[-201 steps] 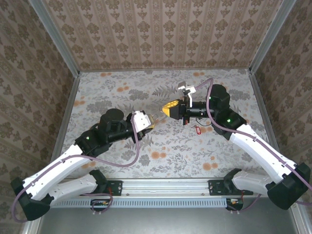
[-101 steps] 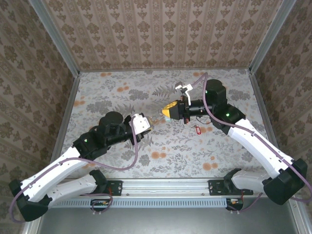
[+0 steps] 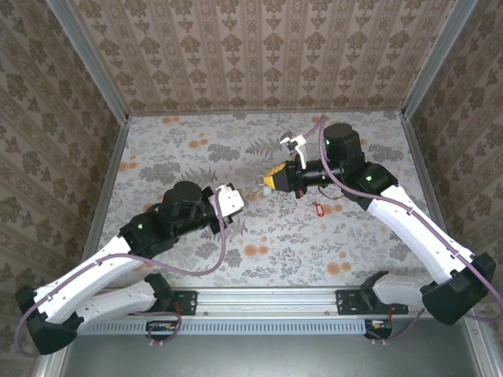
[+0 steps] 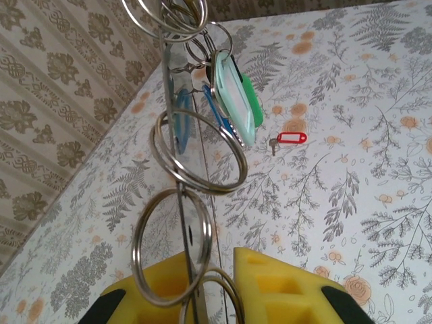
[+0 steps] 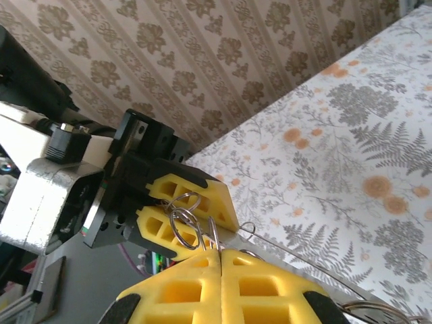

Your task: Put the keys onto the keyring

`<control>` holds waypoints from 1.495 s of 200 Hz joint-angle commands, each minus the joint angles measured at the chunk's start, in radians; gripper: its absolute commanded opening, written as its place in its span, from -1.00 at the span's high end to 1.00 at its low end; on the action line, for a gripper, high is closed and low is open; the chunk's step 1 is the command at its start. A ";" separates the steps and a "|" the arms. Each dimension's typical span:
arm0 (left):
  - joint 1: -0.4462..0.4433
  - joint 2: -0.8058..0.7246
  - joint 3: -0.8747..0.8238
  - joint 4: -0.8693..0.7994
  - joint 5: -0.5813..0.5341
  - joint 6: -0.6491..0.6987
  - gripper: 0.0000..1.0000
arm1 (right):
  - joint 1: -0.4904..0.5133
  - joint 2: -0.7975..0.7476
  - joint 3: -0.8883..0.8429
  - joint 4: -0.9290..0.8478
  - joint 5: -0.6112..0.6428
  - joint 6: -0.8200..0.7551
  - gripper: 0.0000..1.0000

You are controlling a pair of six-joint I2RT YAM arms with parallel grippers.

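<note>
The keyring (image 4: 208, 187) is a string of metal rings along a thin metal strip, held in the air between both grippers (image 3: 253, 188). My left gripper (image 4: 219, 283) is shut on its near end, yellow fingers (image 4: 283, 290) on either side. A green-tagged key (image 4: 239, 101) and a blue tag hang from the rings at the far end. My right gripper (image 5: 221, 260) is shut on a metal ring, facing the left gripper (image 5: 212, 236), with rings (image 5: 172, 223) between them. A red-tagged key (image 4: 289, 138) lies flat on the table (image 3: 318, 208), below the right gripper (image 3: 266, 182).
The floral tabletop (image 3: 196, 149) is walled by patterned panels at the back and sides, with metal posts in the corners. Purple cables loop along both arms (image 3: 220, 243). The arm bases sit on a rail at the near edge (image 3: 267, 298).
My left gripper has drawn back slightly to the left, and the right wrist and elbow have swung up and left. The keyring stays gripped by both. The red key has not moved.
</note>
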 commanded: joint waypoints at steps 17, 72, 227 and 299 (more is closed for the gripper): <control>-0.010 -0.002 0.048 -0.034 0.012 0.024 1.00 | 0.017 0.009 0.027 -0.076 0.193 -0.098 1.00; -0.011 0.035 0.075 -0.059 0.009 0.021 1.00 | 0.131 0.008 0.057 -0.108 0.297 -0.210 1.00; 0.003 0.015 0.059 -0.044 0.024 -0.012 1.00 | 0.159 0.014 0.022 0.010 0.242 -0.181 0.96; 0.022 0.008 0.051 -0.030 0.049 -0.022 1.00 | 0.159 0.021 -0.001 0.045 0.225 -0.171 0.87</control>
